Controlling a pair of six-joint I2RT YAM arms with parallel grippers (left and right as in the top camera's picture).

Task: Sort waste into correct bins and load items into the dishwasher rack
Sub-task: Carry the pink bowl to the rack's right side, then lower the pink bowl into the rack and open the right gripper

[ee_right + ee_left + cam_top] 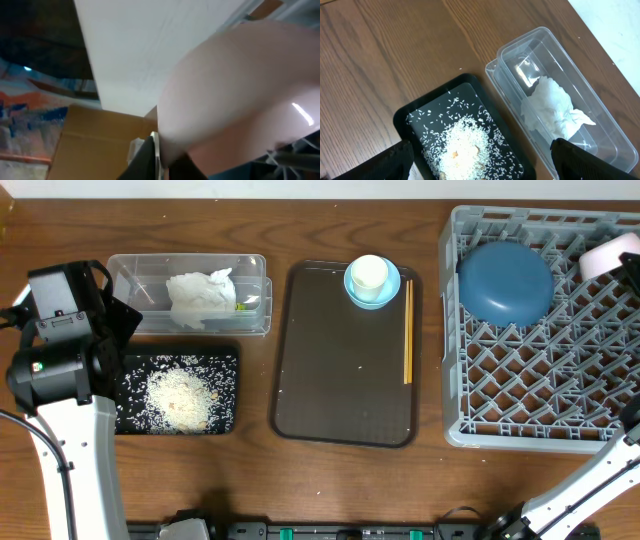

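White-pinkish bowl (612, 255) tilted in dishwasher rack's (452, 380) far-right corner, likely to drain. Can't tell if my right hand (162, 160) grips it. Left hand (485, 162) spread, far left of rack.

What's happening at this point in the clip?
The right gripper is on the pinkish bowl at the rack's corner, near the upturned dark-blue bowl; whether it grips is unclear. The left gripper hovers open over the rice in the black tray and the napkin in the clear tub. The light-blue bowl and chopsticks lie on the brown tray, not yet loaded.
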